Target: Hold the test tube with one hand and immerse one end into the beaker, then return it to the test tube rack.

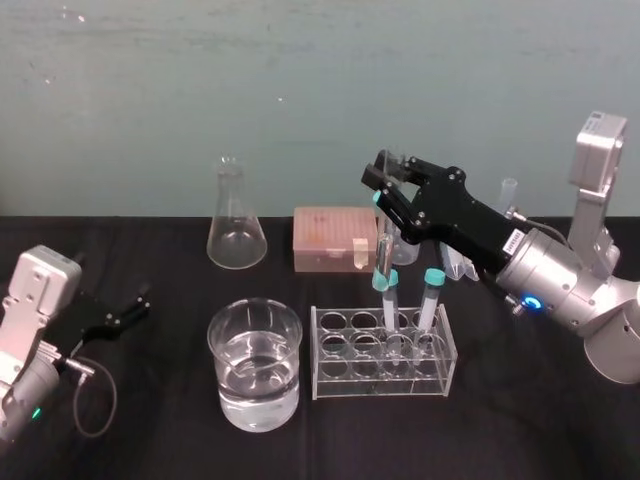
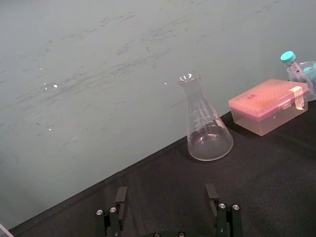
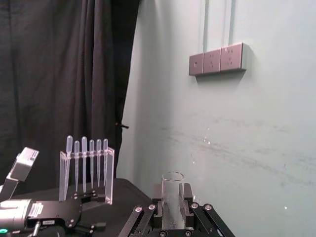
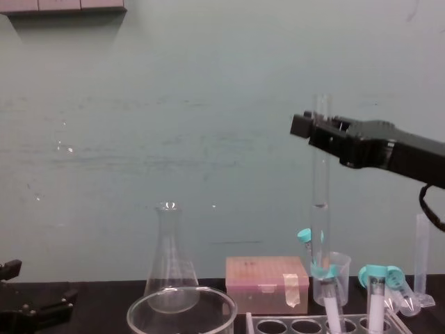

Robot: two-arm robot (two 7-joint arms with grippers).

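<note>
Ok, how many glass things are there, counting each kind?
Flask: 1
Beaker: 1
Test tube, held upright by the right gripper: 1
Total: 3
The left gripper rests open at the table's left.

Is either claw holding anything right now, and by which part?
The right claw grips the test tube near its open top, just below the rim. The left claw is open and holds nothing.

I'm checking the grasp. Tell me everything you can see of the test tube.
The test tube is long, slim, clear glass, with a flared open rim and no cap. It stands upright, clamped near its top in the right end effector, with the rim just above the grip. Its lower end hangs over the test tube rack.
</note>
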